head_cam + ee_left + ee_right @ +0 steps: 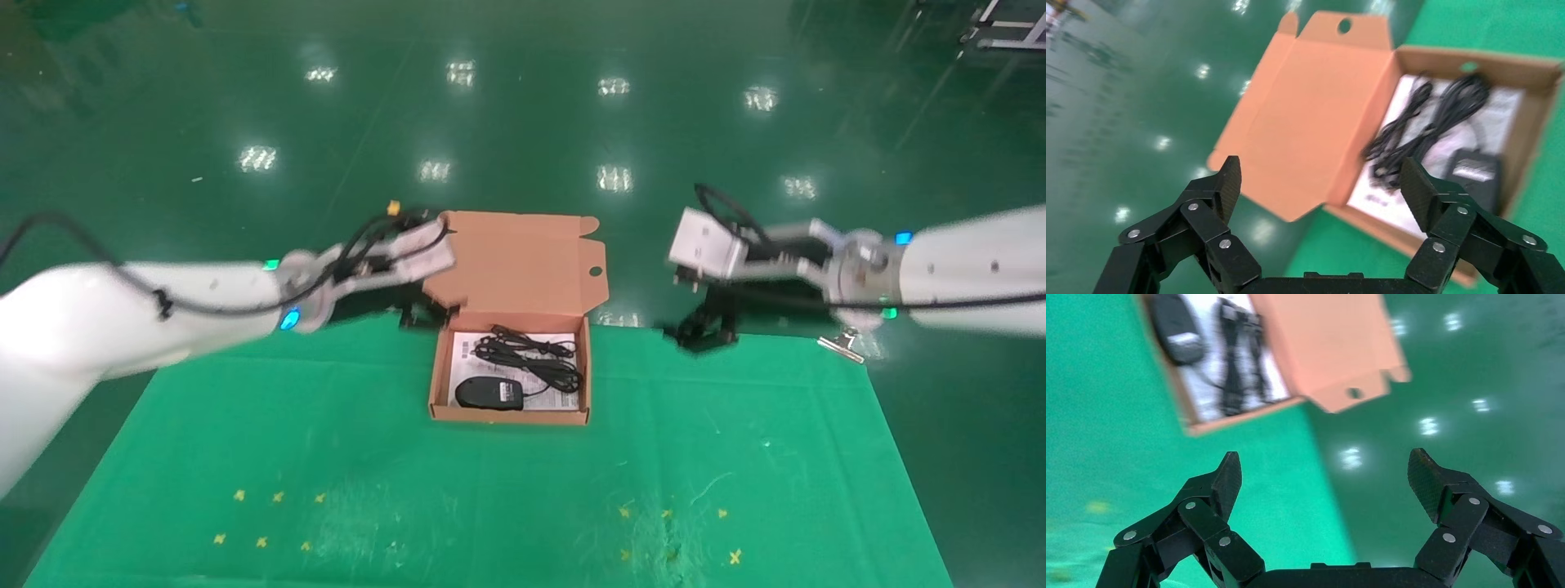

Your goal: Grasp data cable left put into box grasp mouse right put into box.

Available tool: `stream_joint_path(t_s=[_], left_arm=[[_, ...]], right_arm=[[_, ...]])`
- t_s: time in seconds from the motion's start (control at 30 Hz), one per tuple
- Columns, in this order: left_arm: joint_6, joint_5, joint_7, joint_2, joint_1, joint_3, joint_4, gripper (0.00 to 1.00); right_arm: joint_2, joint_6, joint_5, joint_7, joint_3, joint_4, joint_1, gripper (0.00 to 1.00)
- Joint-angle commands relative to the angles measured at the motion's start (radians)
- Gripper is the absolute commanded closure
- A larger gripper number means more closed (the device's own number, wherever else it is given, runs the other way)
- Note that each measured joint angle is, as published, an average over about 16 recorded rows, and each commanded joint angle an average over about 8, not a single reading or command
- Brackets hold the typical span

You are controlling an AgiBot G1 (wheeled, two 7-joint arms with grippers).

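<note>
The salmon-orange box [507, 416] stands open at the table's back middle, its lid [523, 261] upright. Inside, on the white sheet, lie the black data cable bundle [531, 359] and the black mouse [489, 394] nearer the front. My left gripper [418, 314] hovers open and empty just left of the lid, above the table's back edge. My right gripper [704, 328] hovers open and empty to the right of the box. The left wrist view shows the lid [1309, 116], cable [1425, 128] and mouse [1474, 174]. The right wrist view shows the mouse [1177, 327] and cable [1239, 355].
A green cloth [490, 490] covers the table, with small yellow cross marks near the front. A metal binder clip [842, 345] sits at the back right edge. Glossy green floor lies beyond the table.
</note>
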Motion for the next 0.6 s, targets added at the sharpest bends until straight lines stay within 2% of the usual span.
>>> stream_joint_path(t_s=[0.03, 0.5, 0.6], left_arm=[[0.036, -0.036, -0.004, -0.023, 0.020, -0.027, -0.023, 0.00], [0.290, -0.290, -0.035, -0.186, 0.159, -0.215, -0.182, 0.00], [0.318, -0.317, -0.038, -0.204, 0.173, -0.235, -0.200, 0.00]], right_arm=[[0.010, -0.028, 0.039, -0.016, 0.039, 0.006, -0.029, 0.00], [0.076, -0.224, 0.312, -0.129, 0.307, 0.045, -0.231, 0.00], [0.083, -0.245, 0.341, -0.141, 0.335, 0.050, -0.252, 0.00]])
